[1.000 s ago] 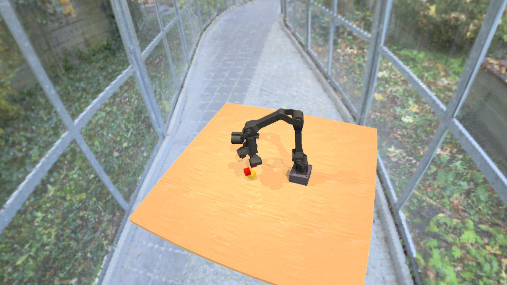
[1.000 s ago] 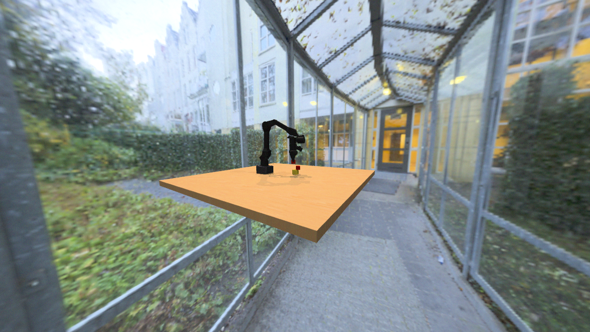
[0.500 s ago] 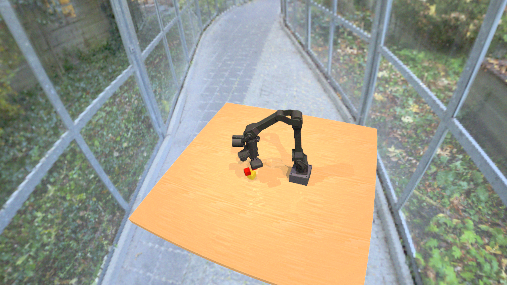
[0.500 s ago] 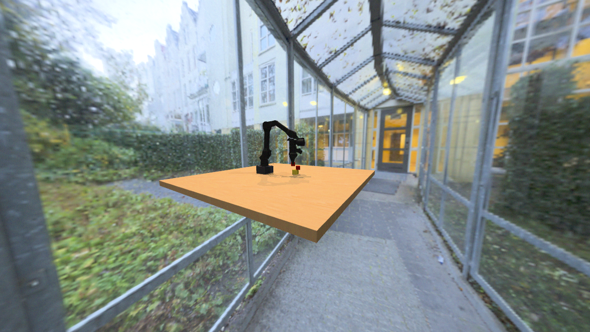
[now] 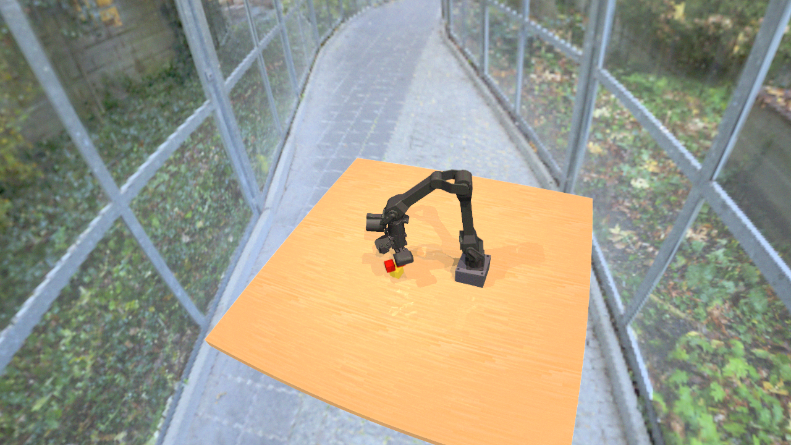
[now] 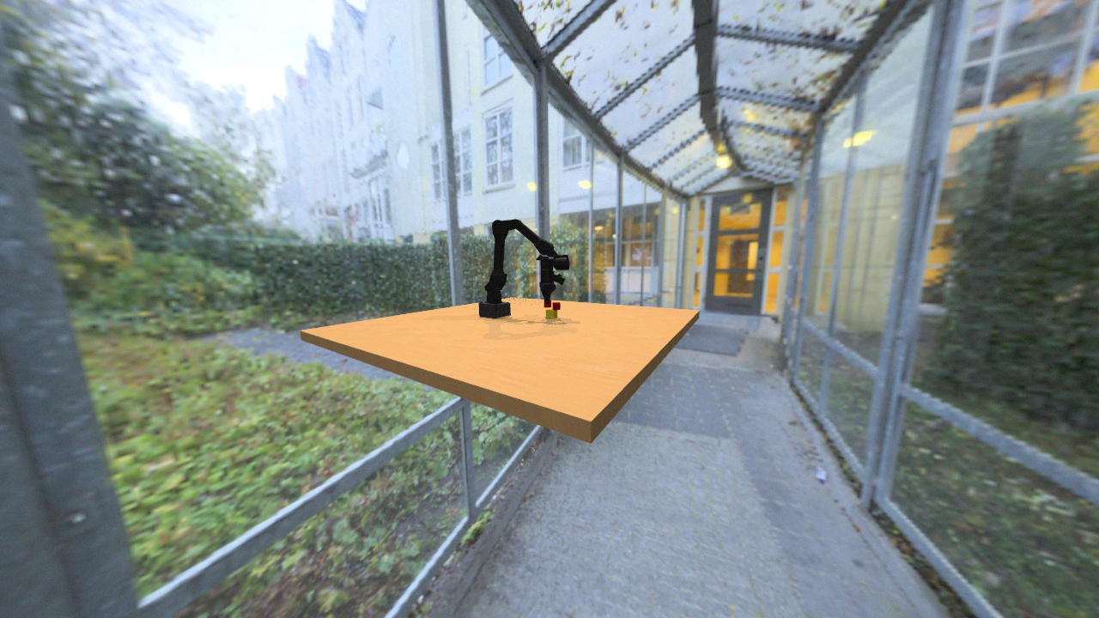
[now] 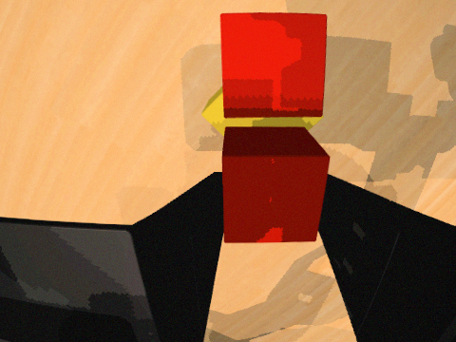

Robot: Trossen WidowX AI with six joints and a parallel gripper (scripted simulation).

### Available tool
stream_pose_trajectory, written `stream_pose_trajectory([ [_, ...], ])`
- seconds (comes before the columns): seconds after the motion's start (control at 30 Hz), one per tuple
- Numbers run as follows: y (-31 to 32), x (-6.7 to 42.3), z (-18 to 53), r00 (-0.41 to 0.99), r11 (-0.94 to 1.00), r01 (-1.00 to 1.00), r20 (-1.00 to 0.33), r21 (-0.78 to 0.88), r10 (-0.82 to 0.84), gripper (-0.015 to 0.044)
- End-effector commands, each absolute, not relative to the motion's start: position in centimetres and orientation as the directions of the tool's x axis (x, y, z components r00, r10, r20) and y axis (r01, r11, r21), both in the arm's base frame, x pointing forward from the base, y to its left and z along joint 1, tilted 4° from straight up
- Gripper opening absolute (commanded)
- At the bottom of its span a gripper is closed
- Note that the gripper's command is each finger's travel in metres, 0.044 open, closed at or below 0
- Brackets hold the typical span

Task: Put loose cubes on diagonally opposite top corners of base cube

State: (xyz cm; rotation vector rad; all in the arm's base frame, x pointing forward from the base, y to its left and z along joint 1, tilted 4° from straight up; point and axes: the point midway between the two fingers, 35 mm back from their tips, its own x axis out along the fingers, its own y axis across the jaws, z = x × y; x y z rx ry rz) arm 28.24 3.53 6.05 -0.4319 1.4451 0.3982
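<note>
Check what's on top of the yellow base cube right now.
One bright red cube sits on the yellow base cube, covering one corner. The gripper holds a second red cube close beside it; whether that one touches the base is hidden.

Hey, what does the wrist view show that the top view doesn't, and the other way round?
Only the wrist view shows the end effector shut on a dark red cube, its two black fingers against the sides, with a thin strip of the yellow base between that cube and the placed red cube.

Only the top view shows the whole arm, its pedestal and the full table.

Both show the placed red cube on the yellow base, and the end effector just beside it.
</note>
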Motion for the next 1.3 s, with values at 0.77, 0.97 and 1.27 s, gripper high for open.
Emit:
stream_pose_trajectory([
  [0.77,3.48,28.27,4.99,0.084,0.862,-0.504,-0.996,-0.043,-0.001,0.0105],
  [0.97,3.48,28.27,4.99,0.084,0.862,-0.504,-0.996,-0.043,-0.001,0.0184],
  [1.27,3.52,28.20,5.78,0.084,0.860,-0.508,-0.996,-0.042,0.001,0.0205],
])
